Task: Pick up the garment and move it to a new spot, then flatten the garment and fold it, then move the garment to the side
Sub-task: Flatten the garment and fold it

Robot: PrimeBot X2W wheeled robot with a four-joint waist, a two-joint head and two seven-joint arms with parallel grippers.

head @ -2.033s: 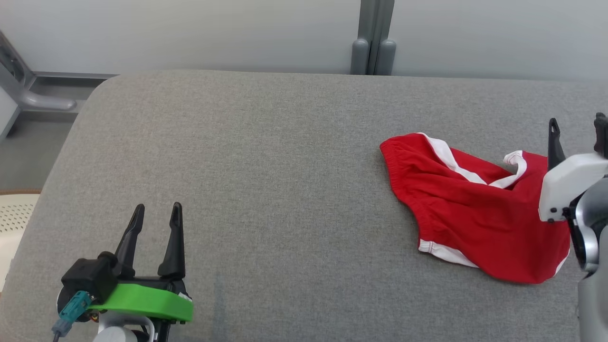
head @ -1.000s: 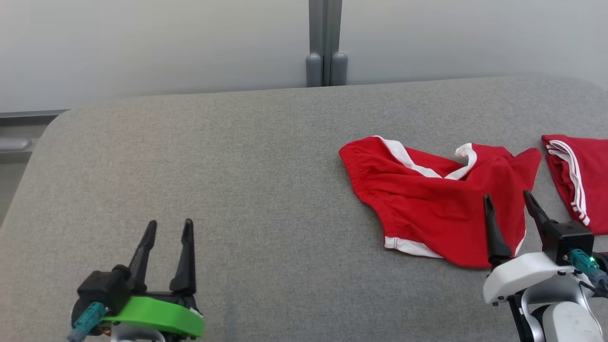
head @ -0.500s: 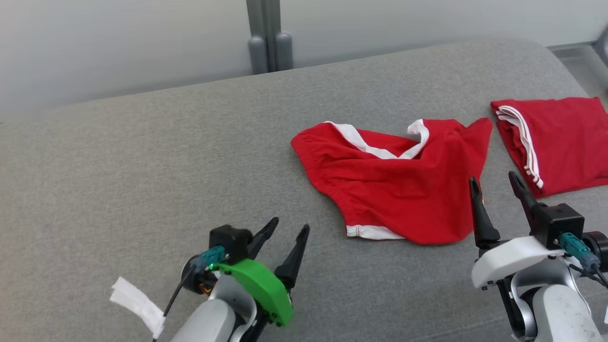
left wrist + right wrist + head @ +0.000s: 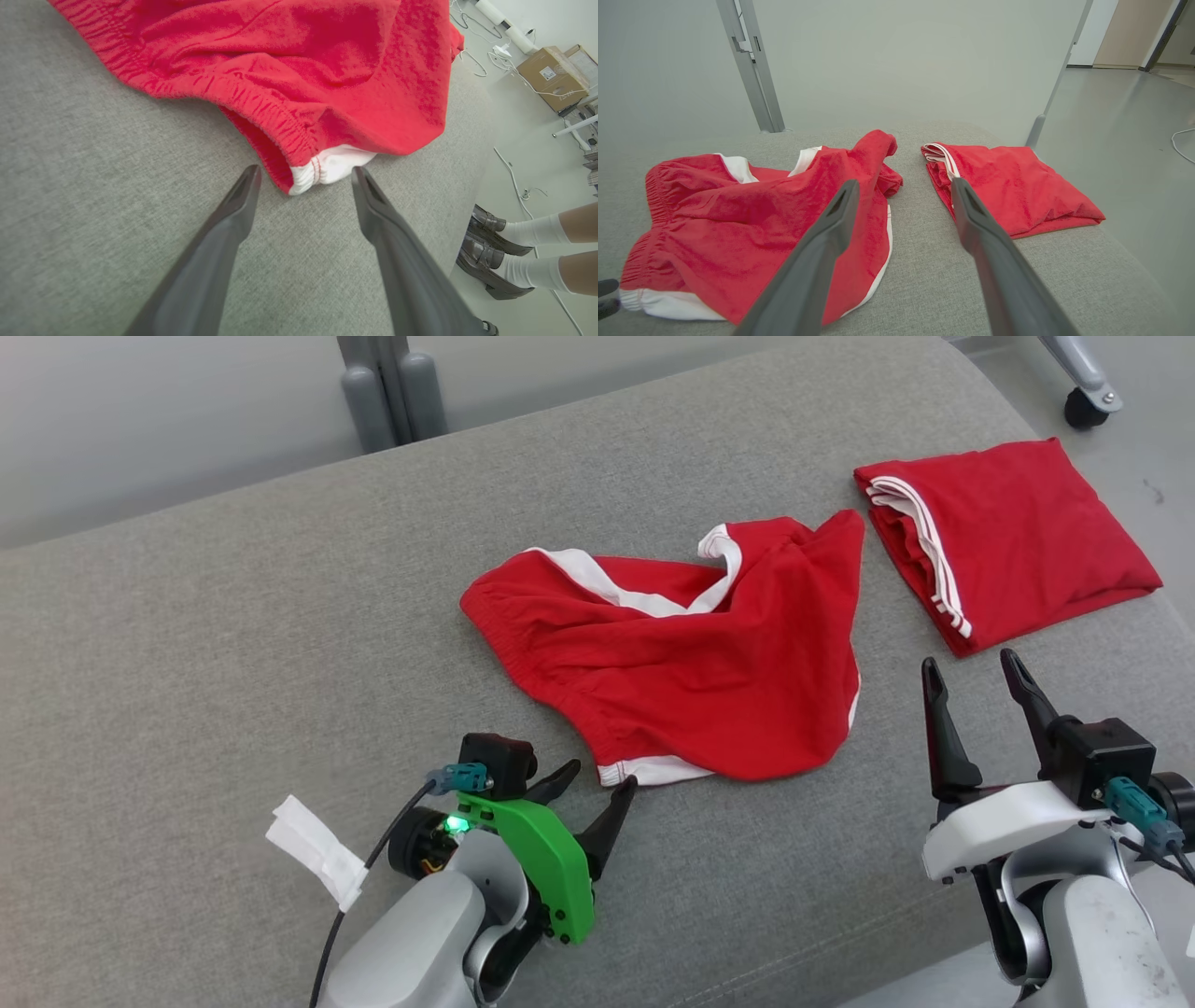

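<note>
Beside the garment [image 4: 691,681], both jaws wide, empty.

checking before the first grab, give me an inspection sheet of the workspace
surface: grey fabric pad, rounded corners
job's things: red shorts, crumpled, white-trimmed hem corner toward left gripper
clutter: folded red garment, apart, right of the shorts
grippers: left gripper open, tips flanking the hem corner, contact unclear; right gripper open, holding nothing
cables: cable with white tag at left wrist; loose cables on floor
surroundings: cardboard box, person's shoes, grey post, caster wheel
</note>
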